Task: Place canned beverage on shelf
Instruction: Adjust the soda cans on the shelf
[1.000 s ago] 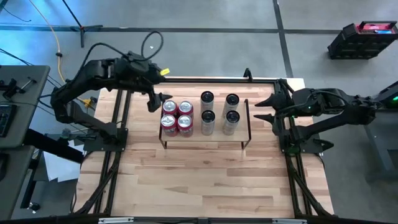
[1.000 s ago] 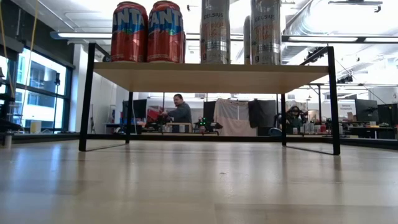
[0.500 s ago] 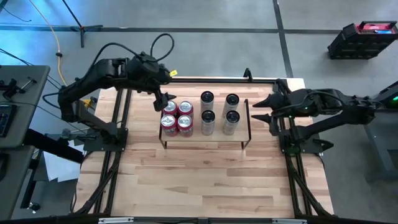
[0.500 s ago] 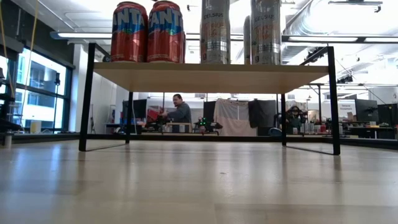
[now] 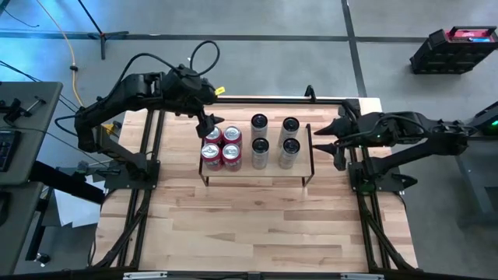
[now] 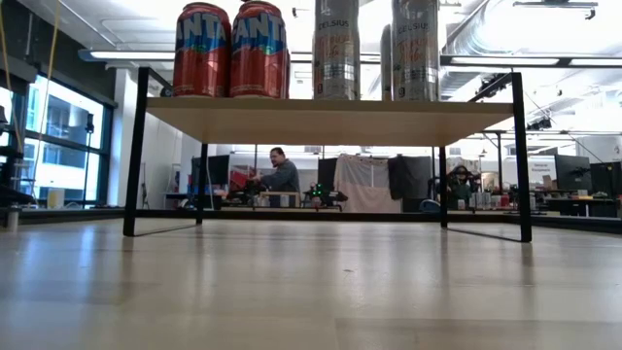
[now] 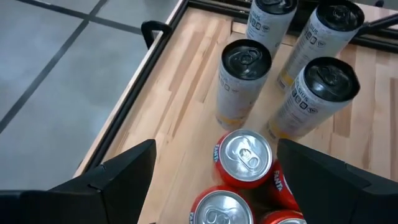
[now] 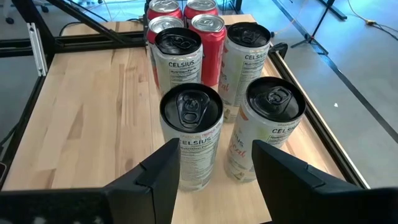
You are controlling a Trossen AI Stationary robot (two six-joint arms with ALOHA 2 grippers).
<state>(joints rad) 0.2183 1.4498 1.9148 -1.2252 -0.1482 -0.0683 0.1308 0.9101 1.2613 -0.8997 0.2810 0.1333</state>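
Near edge first: the wooden table in front of you carries no can that you can see.

Mid-table: the shelf runs its long axis 9-to-3 in the high view. It holds eight upright cans: four red cans in a square at its 9 o'clock end, four slim silver cans toward 3 o'clock. In the low view the red cans and silver cans all stand on the board.

Left gripper: fingers spread, nothing between them. It hangs just at 10 o'clock of the red group, above the far-left can. Its wrist view looks down on those lids between empty fingers.

Right gripper: partly parted, empty, just off the shelf's 3 o'clock end rail, level with the silver cans.

Judgement: placement looks done. If you still need to move a can, the left arm is nearer the red ones, the right nearer the silver; lift straight up along each can's vertical axis.
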